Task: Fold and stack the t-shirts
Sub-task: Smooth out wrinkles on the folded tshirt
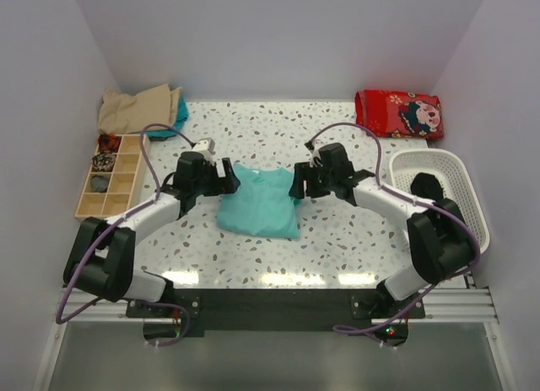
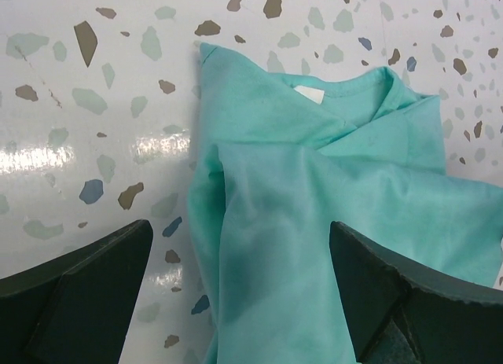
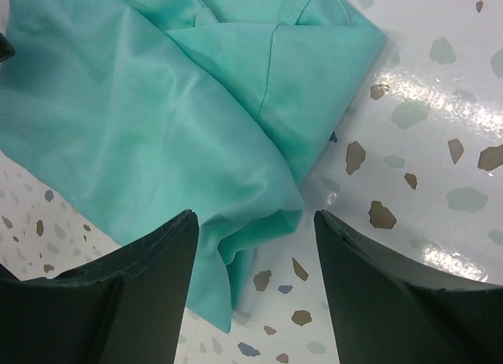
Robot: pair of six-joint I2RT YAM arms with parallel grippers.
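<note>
**Teal tee lies mid-table, both grippers open at its far corners**

You are looking down on a white speckled table point(image 1: 337, 239) closed in by pale walls. The teal tee point(image 1: 260, 205) lies near the middle of it, partly folded, with its sides laid in over its front. The collar end sits between the two grippers.

At the right edge stands a white basket point(image 1: 462, 176) with something dark inside. A red printed cloth point(image 1: 398, 112) sits folded in the far right corner. A tan tee point(image 1: 135, 108) is heaped in the far left corner with a bit of teal fabric showing beside it. Just in front of that is a wooden tray point(image 1: 118, 176), with small dark items in its far compartments.

Your left gripper point(image 1: 228, 178) is at the tee's far left corner. Its jaws are spread wide over the fabric and grip nothing. Your right gripper point(image 1: 295, 187) is at the far right corner. Its jaws are also apart, the folded edge lying loose on the table between them.
</note>
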